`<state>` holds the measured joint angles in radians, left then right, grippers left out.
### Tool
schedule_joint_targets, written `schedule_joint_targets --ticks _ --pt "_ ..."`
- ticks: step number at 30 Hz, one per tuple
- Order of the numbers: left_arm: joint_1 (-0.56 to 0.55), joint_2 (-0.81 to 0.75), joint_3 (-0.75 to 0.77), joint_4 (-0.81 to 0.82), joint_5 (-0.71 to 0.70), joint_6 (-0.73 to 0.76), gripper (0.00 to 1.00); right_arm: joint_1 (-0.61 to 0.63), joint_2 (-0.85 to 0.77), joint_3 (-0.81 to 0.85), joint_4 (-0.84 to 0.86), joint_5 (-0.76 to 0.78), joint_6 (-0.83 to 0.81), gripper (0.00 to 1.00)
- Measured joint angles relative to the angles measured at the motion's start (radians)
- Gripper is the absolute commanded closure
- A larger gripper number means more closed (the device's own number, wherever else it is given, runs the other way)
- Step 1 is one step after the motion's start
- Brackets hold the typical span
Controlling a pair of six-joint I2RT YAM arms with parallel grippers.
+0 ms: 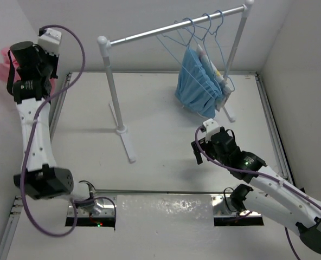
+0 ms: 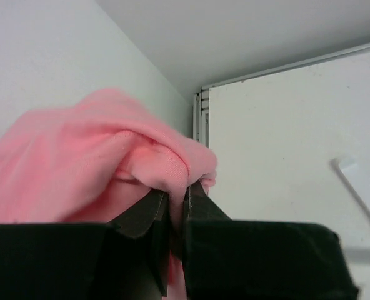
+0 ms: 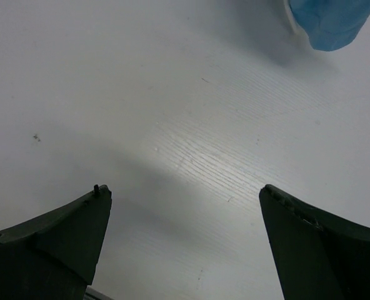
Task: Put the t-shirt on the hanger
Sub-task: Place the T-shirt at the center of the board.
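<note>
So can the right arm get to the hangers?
Probably yes. The right gripper is open and empty, the blue clothing hangs between it and the rail, and the hangers hang on it. It would have to lift up high, though.

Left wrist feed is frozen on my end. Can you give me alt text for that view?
Close up, the left gripper is shut on a bunched fold of the pink t-shirt, which fills the left half of the view. Behind it are a white wall and, to the right, the white table.
</note>
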<state>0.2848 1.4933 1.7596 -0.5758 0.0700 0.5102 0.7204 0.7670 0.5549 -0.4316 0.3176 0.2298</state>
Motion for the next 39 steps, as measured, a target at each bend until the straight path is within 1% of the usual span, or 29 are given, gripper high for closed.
schedule_joint_targets --ticks 2,4,6,9,11,14,15,16,21,24,27,29,31,32,33,36,37,39 --pt "-0.029 -0.114 -0.038 -0.039 -0.007 0.074 1.0 0.0 0.0 0.015 -0.001 -0.033 -0.007 0.01" --pt "-0.048 -0.183 -0.035 -0.115 0.03 0.145 1.0 0.0 0.003 0.035 -0.002 -0.063 -0.015 0.01" --pt "-0.05 -0.222 -0.017 -0.22 0.097 0.213 1.0 0.0 0.011 0.055 -0.003 -0.089 -0.021 0.01" --pt "-0.068 -0.266 -0.018 -0.404 0.258 0.346 1.0 0.0 0.016 0.067 -0.002 -0.124 -0.025 0.01" --pt "-0.143 -0.306 -0.064 -0.487 0.355 0.402 1.0 0.0 0.016 0.067 -0.001 -0.147 -0.024 0.01" --pt "-0.304 -0.356 -0.145 -0.574 0.5 0.457 1.0 0.0 0.016 0.067 0.004 -0.174 -0.023 0.01" --pt "-0.343 -0.364 -0.159 -0.606 0.558 0.472 1.0 0.0 0.016 0.067 0.004 -0.182 -0.022 0.01" --pt "-0.359 -0.369 -0.166 -0.628 0.599 0.483 1.0 -0.001 0.016 0.067 0.004 -0.191 -0.021 0.01" --pt "-0.365 -0.386 -0.226 -0.631 0.883 0.486 1.0 -0.001 0.016 0.067 0.005 -0.217 -0.015 0.01" --pt "-0.39 -0.381 -0.285 -0.546 1.017 0.395 1.0 -0.001 0.016 0.067 0.005 -0.224 -0.006 0.01" --pt "-0.428 -0.358 -0.348 -0.455 1.099 0.315 1.0 -0.001 0.016 0.073 0.003 -0.223 0.006 0.01" --pt "-0.472 -0.343 -0.411 -0.375 1.111 0.251 1.0 -0.001 0.016 0.074 0.003 -0.221 0.012 0.01" --pt "-0.557 -0.332 -0.489 -0.267 1.053 0.148 0.89 -0.001 0.02 0.074 0.003 -0.221 0.016 0.01" --pt "-0.614 -0.324 -0.53 -0.203 1.008 0.096 0.81 -0.001 0.025 0.074 0.003 -0.221 0.017 0.01" --pt "-0.666 -0.316 -0.565 -0.152 0.955 0.058 0.63 -0.001 0.033 0.074 0.003 -0.221 0.018 0.01" --pt "-0.784 -0.282 -0.628 -0.06 0.785 -0.016 0.41 -0.001 0.062 0.083 -0.006 -0.209 0.021 0.01" --pt "-0.798 -0.273 -0.63 -0.045 0.735 -0.024 0.37 -0.001 0.069 0.089 -0.016 -0.2 0.021 0.01" --pt "-0.803 -0.261 -0.63 -0.013 0.639 -0.037 0.36 -0.001 0.071 0.093 -0.028 -0.18 0.021 0.01"
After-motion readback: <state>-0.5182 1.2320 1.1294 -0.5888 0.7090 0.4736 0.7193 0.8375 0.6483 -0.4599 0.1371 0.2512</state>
